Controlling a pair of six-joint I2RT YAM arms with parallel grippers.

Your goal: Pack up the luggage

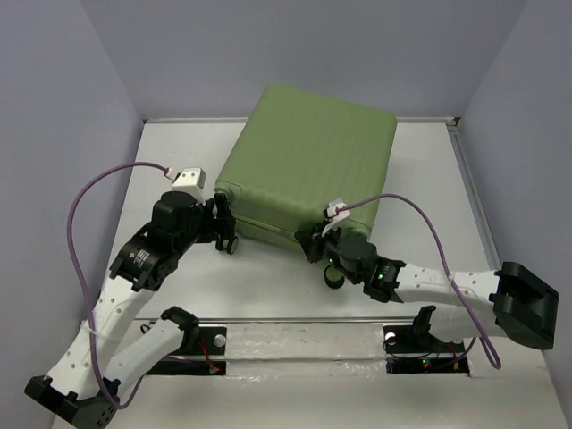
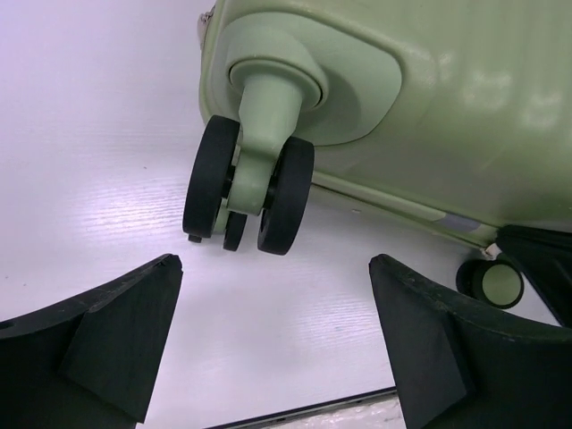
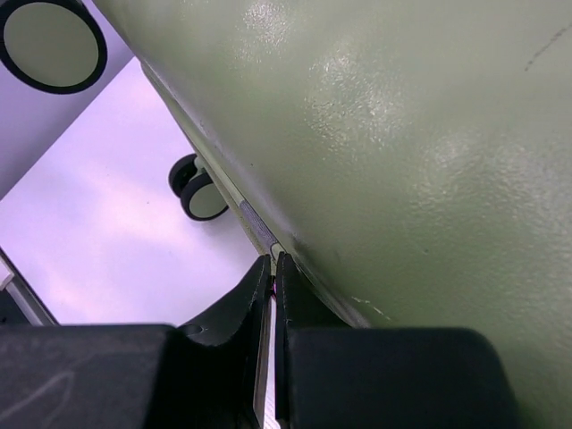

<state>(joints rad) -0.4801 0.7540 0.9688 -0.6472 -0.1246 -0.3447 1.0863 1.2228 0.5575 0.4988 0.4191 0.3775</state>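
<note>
The luggage point(image 1: 308, 161) is a light-green ribbed suitcase lying closed on the white table, its wheeled end toward me. It also shows in the left wrist view point(image 2: 429, 107) and the right wrist view point(image 3: 402, 134). My left gripper point(image 1: 222, 231) is open and empty, its fingers point(image 2: 116, 331) set wide apart just in front of the near-left caster wheel point(image 2: 250, 197). My right gripper point(image 1: 313, 244) is shut at the suitcase's zipper seam; its tips point(image 3: 273, 261) pinch a thin zipper pull point(image 3: 257, 223). The lining is hidden.
A second caster point(image 1: 334, 277) sits by my right wrist and also shows in the left wrist view point(image 2: 492, 281). Grey walls enclose the table on three sides. A metal rail point(image 1: 295, 338) runs along the near edge. Purple cables point(image 1: 85, 197) loop over both arms.
</note>
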